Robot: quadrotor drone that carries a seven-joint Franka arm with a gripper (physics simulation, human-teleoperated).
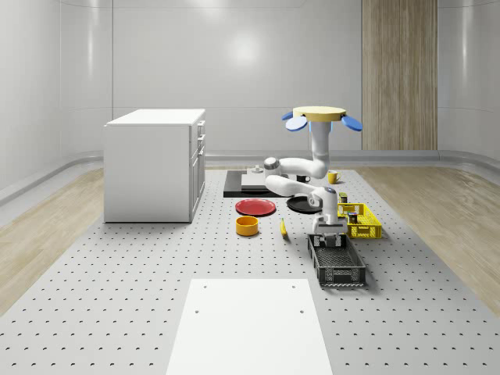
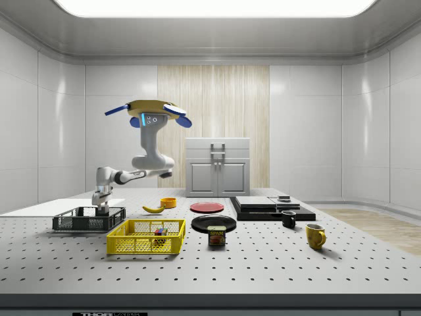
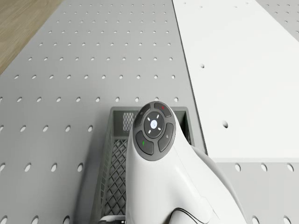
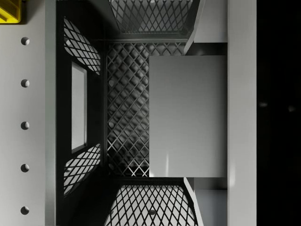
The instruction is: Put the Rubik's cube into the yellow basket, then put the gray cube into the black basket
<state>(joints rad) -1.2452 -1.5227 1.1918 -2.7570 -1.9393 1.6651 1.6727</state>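
The whole-scene view looks down from above one end of the bench [image 1: 117,273], well back, facing the far wall. The side view sits low at the bench's long edge, well back, looking across it. The drone view looks forward and down over the arm's wrist from near. The wrist view looks straight down between the jaws, close in. All four share the black basket [image 1: 337,264] directly beneath the jaws.
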